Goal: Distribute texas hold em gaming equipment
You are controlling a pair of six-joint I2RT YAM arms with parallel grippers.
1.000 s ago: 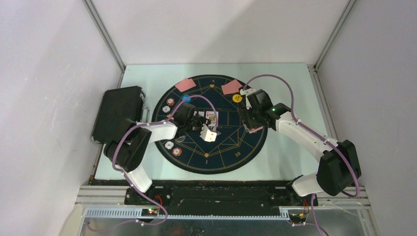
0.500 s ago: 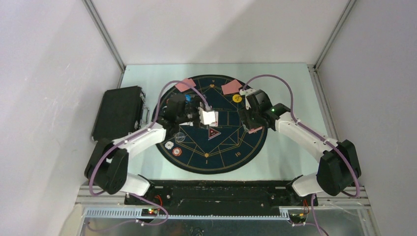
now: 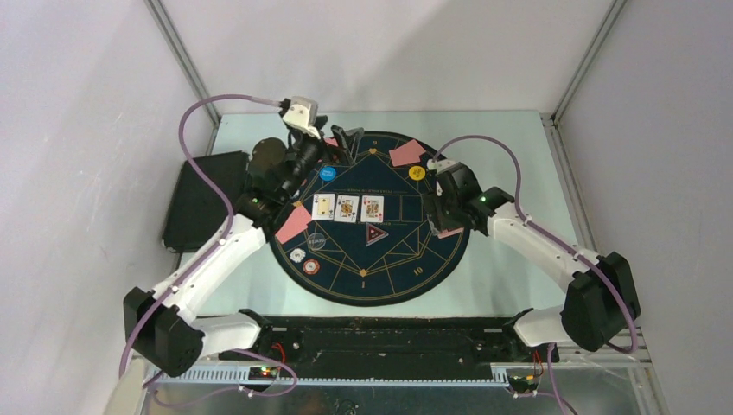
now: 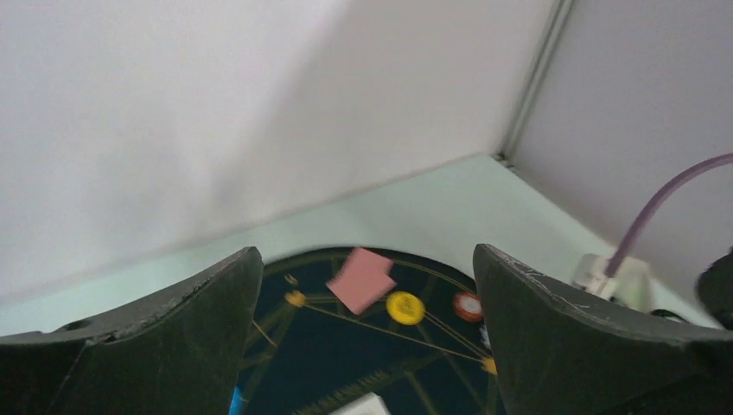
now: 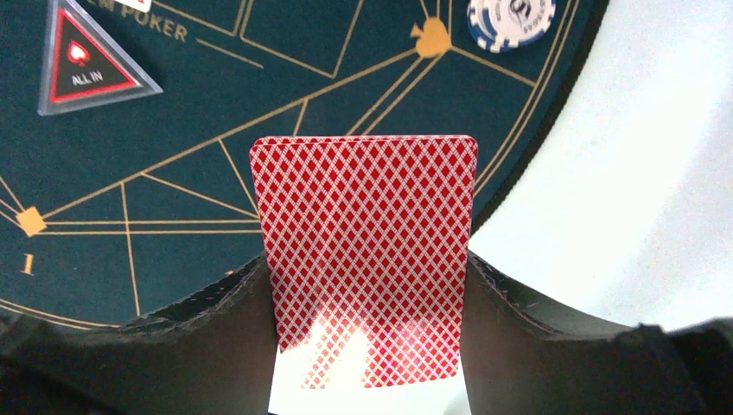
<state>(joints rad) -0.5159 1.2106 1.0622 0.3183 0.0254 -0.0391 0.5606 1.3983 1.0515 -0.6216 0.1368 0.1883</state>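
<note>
In the right wrist view, the top edge is cutting off the blue-and-white round chip [image 5: 510,19], and glare is washing out the lower end of the red-diamond-backed card [image 5: 367,259].

The left arm stretches far forward, its lifted gripper [image 3: 346,143] gaping wide; the right arm bends inward, its gripper [image 5: 367,290] clamped on playing cards [image 5: 367,233].

Boxed in on three sides by plain matt white wall panels: far panel [image 3: 380,52], left panel [image 3: 78,130], right panel [image 3: 674,130]. Joined at both far corners by slim silver metal strips, left strip [image 3: 186,65] and right strip [image 3: 588,60]. Down now to a pale mint-green tabletop [image 3: 510,138], lit soft and even. Closed off along the near edge by a black metal rail [image 3: 389,339], then nearer again by a silver slotted metal channel [image 3: 380,373].
</note>
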